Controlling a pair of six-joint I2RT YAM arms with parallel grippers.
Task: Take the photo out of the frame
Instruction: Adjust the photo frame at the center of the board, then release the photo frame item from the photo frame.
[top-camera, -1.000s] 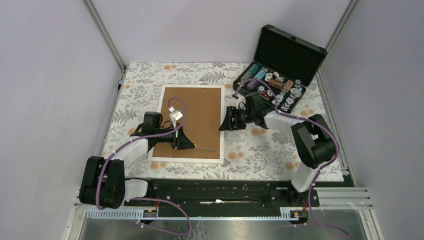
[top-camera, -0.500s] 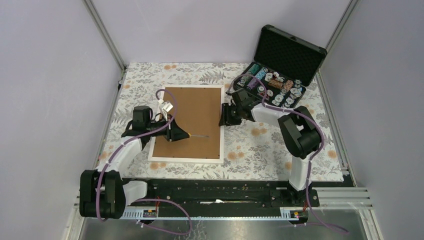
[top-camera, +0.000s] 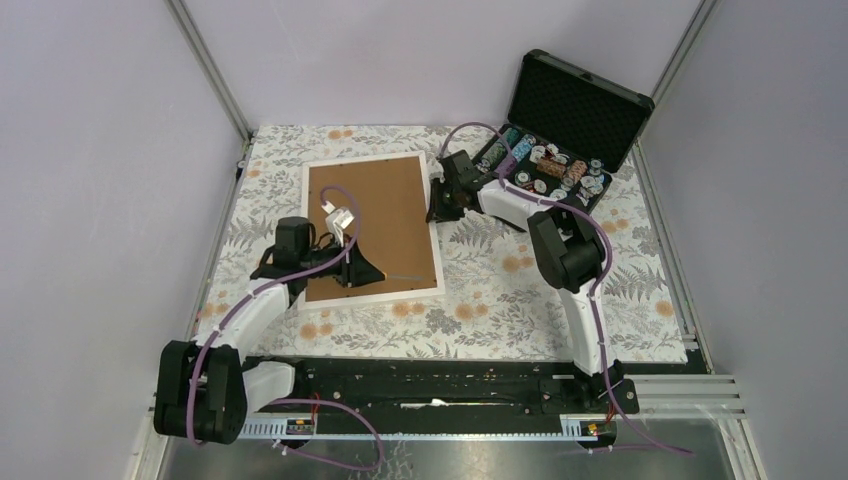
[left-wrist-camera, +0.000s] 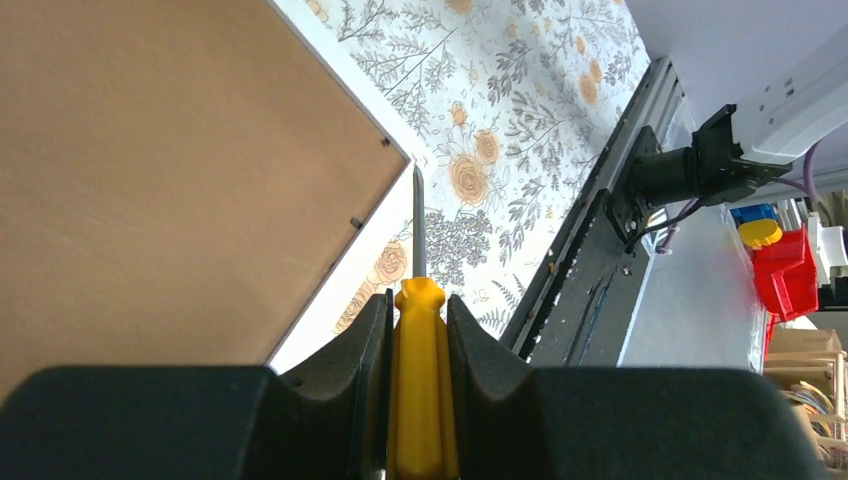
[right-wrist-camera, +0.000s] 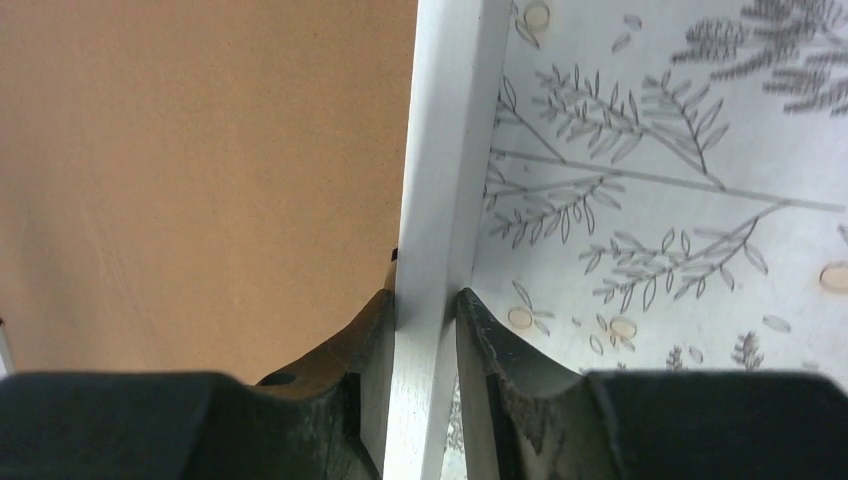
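Note:
The frame (top-camera: 385, 200) lies face down on the floral cloth, brown fibreboard back up, narrow white border round it. The photo is hidden under that back. My left gripper (top-camera: 376, 272) hovers over the frame's near right part, shut on a yellow-handled screwdriver (left-wrist-camera: 421, 380). Its thin metal shaft (left-wrist-camera: 418, 215) points past the frame's corner, close to the white border (left-wrist-camera: 385, 230). My right gripper (top-camera: 437, 207) sits at the frame's right edge, towards the far end. Its jaws are shut on the white border (right-wrist-camera: 440, 180), one finger over the brown back (right-wrist-camera: 200, 160), the other on the outer side.
An open black foam-lined case (top-camera: 575, 110) holding poker chips stands at the back right, just behind the right arm. The black base rail (left-wrist-camera: 600, 250) runs along the near table edge. Purple cables (top-camera: 345, 195) loop over the frame's back.
The right gripper travelled up the frame's right edge and closed on its white border. The frame slid away and leftward, turning slightly. The left gripper kept the screwdriver throughout.

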